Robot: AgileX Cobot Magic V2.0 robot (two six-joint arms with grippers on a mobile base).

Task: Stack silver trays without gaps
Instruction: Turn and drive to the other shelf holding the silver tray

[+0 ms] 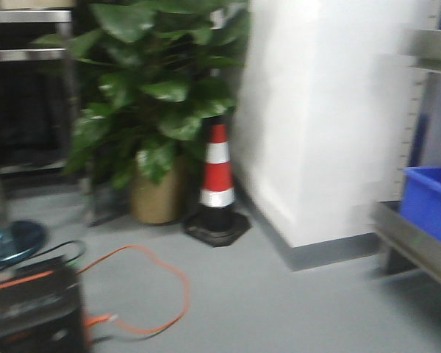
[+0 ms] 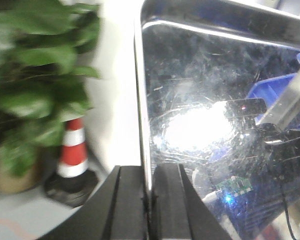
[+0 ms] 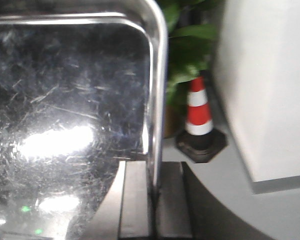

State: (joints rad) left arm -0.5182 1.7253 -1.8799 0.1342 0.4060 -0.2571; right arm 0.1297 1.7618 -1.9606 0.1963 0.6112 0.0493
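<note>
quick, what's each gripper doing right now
left gripper: closed on the silver tray rim
right gripper: closed on the silver tray rim

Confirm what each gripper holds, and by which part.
Left gripper pinches a silver tray by its side rim; right gripper likewise. Whether it's one tray: cannot tell.

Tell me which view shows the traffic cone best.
Exterior front-facing: the traffic cone stands whole, tip to base, though blurred. Left wrist: leaves hide its tip, and the left gripper holding the silver tray is just right of the cone's base. Right wrist: tip lost in dark foliage.
</note>
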